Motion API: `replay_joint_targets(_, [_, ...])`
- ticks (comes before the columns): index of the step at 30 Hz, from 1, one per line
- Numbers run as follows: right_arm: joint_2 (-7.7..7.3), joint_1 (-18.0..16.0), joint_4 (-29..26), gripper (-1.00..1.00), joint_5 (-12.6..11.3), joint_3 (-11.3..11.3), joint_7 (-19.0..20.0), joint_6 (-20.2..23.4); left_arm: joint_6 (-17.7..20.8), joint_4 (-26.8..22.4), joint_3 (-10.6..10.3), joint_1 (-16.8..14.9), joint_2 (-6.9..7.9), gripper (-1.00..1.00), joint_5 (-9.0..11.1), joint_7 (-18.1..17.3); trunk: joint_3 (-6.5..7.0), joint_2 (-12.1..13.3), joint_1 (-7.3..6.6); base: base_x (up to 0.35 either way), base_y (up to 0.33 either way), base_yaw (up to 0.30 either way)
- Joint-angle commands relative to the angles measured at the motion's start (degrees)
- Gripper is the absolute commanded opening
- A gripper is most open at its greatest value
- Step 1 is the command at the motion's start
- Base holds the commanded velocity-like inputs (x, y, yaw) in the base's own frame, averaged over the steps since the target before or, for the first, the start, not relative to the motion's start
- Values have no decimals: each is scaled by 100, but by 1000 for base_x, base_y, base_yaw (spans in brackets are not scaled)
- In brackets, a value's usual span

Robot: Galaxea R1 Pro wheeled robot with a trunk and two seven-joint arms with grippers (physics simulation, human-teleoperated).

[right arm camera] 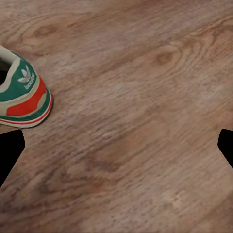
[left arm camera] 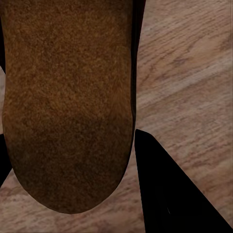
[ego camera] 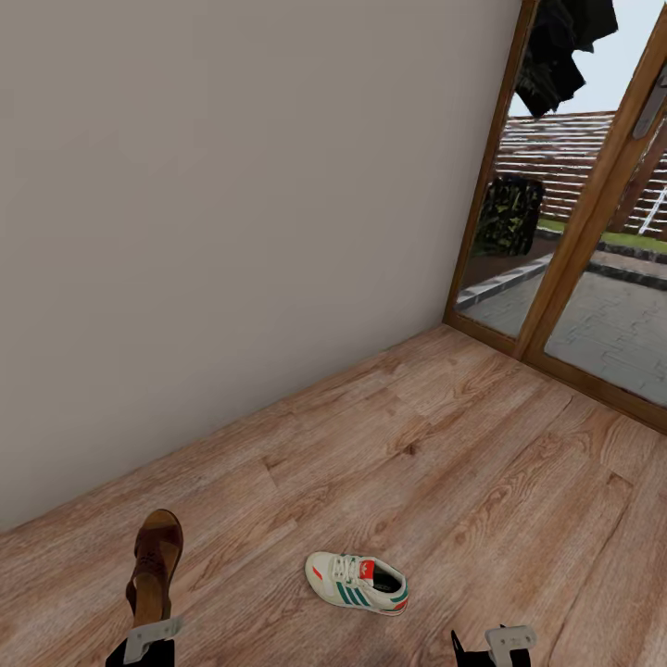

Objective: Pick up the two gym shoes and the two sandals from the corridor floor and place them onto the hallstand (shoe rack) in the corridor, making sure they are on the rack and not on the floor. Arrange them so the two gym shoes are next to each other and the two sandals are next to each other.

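Note:
A dark-brown sandal (ego camera: 156, 565) is held above the wood-plank corridor floor (ego camera: 445, 445) at the lower left, with my left gripper (ego camera: 148, 639) shut on its rear end. In the left wrist view its brown sole (left arm camera: 68, 97) lies between the dark fingers (left arm camera: 165, 194). One white gym shoe (ego camera: 357, 582) with teal stripes and red accents lies on the floor between my arms. My right gripper (ego camera: 491, 648) hangs open to the right of it, and its heel (right arm camera: 24, 92) shows beside the spread gripper (right arm camera: 116, 150). The hallstand is out of view.
A plain grey wall (ego camera: 232, 232) runs along the left and back. A glass door in a wooden frame (ego camera: 565, 269) stands at the right, with a paved yard outside. Dark foliage shows outside at the top right. Bare floor stretches ahead of the shoe.

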Motion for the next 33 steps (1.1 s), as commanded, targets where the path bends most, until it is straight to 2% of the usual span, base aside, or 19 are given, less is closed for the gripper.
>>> replay_joint_targets(1, [0,-3,3,100,62,-33,6,-15,-12,1,12,-3,-3,-100,-13,-13,-4,-2,-1,0,0,0])
replay_joint_targets(5, [-31,-5,-51,100,163,5,28,17,1,-41,-19,-9,-4,-100,-22,-41,-4,-2,-1,0,0,0])
replay_joint_targets(9, [-97,-16,-242,100,568,87,41,40,57,-60,-29,-48,10,-100,-31,-76,-4,-2,-1,0,0,0])
replay_joint_targets(10, [-118,-21,-307,100,694,97,48,54,64,-62,-30,-58,11,-100,-34,-80,-4,-2,-1,0,0,0])
replay_joint_targets(11, [-157,-32,-470,100,980,112,91,107,77,-68,-32,-76,13,-100,-37,-90,-4,-2,-1,0,0,0])
replay_joint_targets(13, [-185,-42,-677,100,1280,120,197,205,89,-74,-33,-88,17,-100,-39,-101,-4,-2,-1,0,0,0])
replay_joint_targets(14, [-204,-52,-923,100,1561,123,385,352,97,-83,-31,-100,23,-100,-39,-119,-4,-2,-1,0,0,0])
replay_joint_targets(17, [-221,-68,-1335,100,1868,118,788,660,106,-91,-29,-151,39,-100,-40,-168,-4,-2,-1,0,0,0])
replay_joint_targets(18, [-227,-76,-1616,100,1987,113,1089,901,118,-92,-31,-222,56,-100,-41,-222,-4,-2,-1,0,0,0])
replay_joint_targets(21, [-234,-90,-2133,100,2115,102,1624,1373,194,-87,-34,-376,78,-100,-42,-401,-4,-2,-1,0,0,0])
replay_joint_targets(25, [-237,-96,-2620,100,2186,97,1975,1775,443,-94,-36,-501,87,-100,-74,-696,-4,-2,-1,0,0,0])
replay_joint_targets(30, [-243,-134,-2964,100,2224,99,2133,1973,884,-105,-36,-713,122,-100,-258,-945,-4,-2,-1,0,0,0])
replay_joint_targets(33, [-258,-198,-3021,100,2254,105,2274,2005,1005,-106,-40,-835,147,-100,-355,-989,-4,-2,-1,0,0,0])
